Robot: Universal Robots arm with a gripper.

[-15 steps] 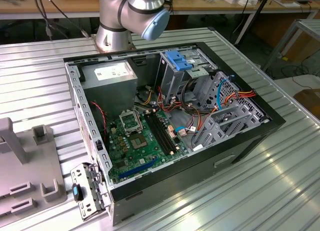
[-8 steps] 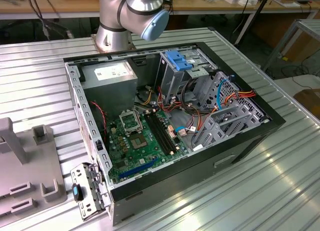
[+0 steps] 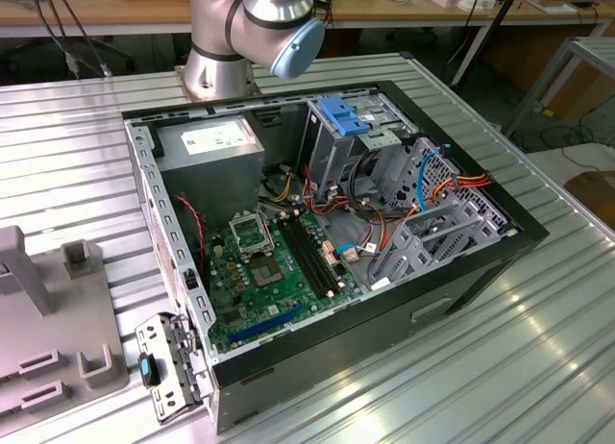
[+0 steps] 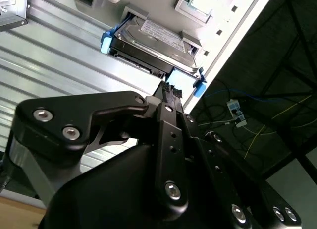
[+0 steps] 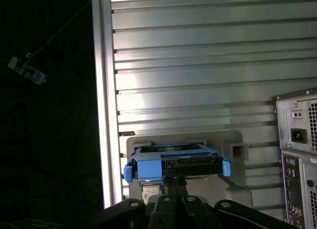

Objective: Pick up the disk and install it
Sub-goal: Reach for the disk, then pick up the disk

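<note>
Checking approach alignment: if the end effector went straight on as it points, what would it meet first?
Probably the disk, its blue-framed end facing the end effector; depth between them is unclear.

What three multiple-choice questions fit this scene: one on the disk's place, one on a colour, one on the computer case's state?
1. Where does the disk lie?
A) in a drawer
B) on a grey holder on the table
C) on the floor

2. What colour is the frame around the disk?
A) red
B) yellow
C) blue

3. How is the computer case?
A) open
B) closed
C) wrapped

Answers: 1 B, it rests on the holder in both wrist views; 2 C, the frame is blue; 3 A, its circuit board shows.
</note>
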